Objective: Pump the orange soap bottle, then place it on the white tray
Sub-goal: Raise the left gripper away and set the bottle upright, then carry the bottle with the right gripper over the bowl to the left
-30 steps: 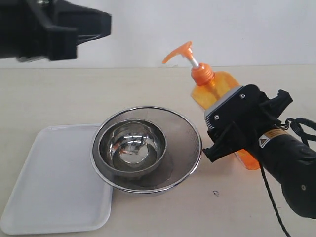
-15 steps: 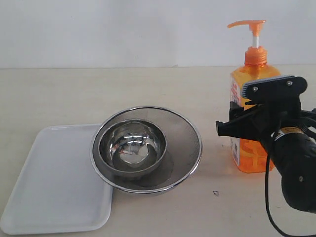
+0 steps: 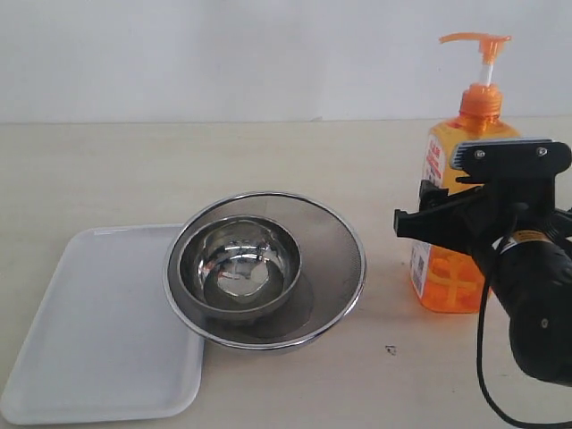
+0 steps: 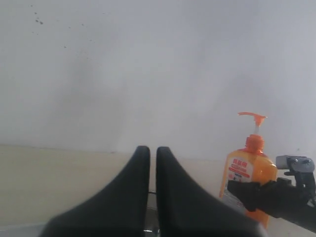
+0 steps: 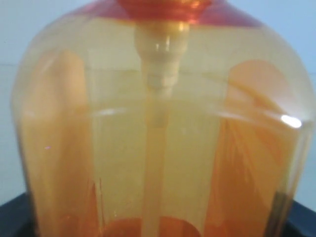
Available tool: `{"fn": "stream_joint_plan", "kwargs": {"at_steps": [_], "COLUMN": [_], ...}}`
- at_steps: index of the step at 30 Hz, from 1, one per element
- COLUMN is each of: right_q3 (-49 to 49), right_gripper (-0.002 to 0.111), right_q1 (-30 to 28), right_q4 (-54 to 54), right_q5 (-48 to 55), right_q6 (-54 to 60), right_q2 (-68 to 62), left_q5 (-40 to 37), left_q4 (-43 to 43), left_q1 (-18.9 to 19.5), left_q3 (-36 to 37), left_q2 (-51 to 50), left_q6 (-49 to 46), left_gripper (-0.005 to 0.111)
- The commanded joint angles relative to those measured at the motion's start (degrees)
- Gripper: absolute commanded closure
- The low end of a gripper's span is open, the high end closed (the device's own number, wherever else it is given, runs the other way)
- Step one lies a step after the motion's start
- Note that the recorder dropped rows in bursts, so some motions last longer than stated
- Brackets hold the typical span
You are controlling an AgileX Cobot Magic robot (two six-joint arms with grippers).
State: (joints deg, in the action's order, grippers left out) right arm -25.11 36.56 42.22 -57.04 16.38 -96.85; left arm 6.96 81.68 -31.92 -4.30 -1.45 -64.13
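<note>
And here we are: the orange soap bottle (image 3: 451,281) is standing upright on the surface (image 3: 134,170) at the right side of the frame. Its pump head (image 3: 475,39) is pointing left in the upper right corner, and its white-and-red label (image 3: 435,161) is facing left too. The right tool (image 3: 431,189) is gripping it round the middle of the body, jaws set fairly wide and closing on the bottle's sides, with the black arm running off to the lower right. In the right wrist camera the translucent orange body is filling nearly the whole picture, with the pale dip tube (image 5: 158,148) running down its centre. The left tool (image 4: 153,150) is not showing in the exterior shot. In its own camera its two black fingers (image 4: 133,187) are pressing together, holding nothing and pointing toward the pale wall (image 4: 148,59). The white tray (image 3: 98,340) is lying flat in the lower left of the frame, well apart from the bottle. Between them the steel mesh strainer (image 3: 331,259) is sitting at centre with a steel bowl (image 3: 239,268) inside it, its rim overlapping the tray's right edge.
</note>
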Motion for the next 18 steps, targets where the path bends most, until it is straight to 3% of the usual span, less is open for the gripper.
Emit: {"fn": "stream_joint_plan", "kwargs": {"at_steps": [1,11,18], "right_q3": [-0.2,-0.2,-0.2], "right_gripper": [0.109,0.109,0.109], "right_q1": [0.0,0.0,1.3], "right_q4": [-0.9,-4.4,-8.8], "right_q5": [-7.2,-9.7,-9.4], "right_q6": [1.1,3.6,3.5], "right_q2": [1.2,7.5,15.3], "left_q5": [2.6,14.1,17.6], "left_q4": [0.1,3.5,8.1], "left_q1": [0.0,0.0,0.0], "left_q3": [0.5,3.9,4.0], "left_q2": [0.0,0.0,0.0], "left_q6": [-0.3,-0.8,-4.3], "left_gripper": [0.102,0.102,0.102]}}
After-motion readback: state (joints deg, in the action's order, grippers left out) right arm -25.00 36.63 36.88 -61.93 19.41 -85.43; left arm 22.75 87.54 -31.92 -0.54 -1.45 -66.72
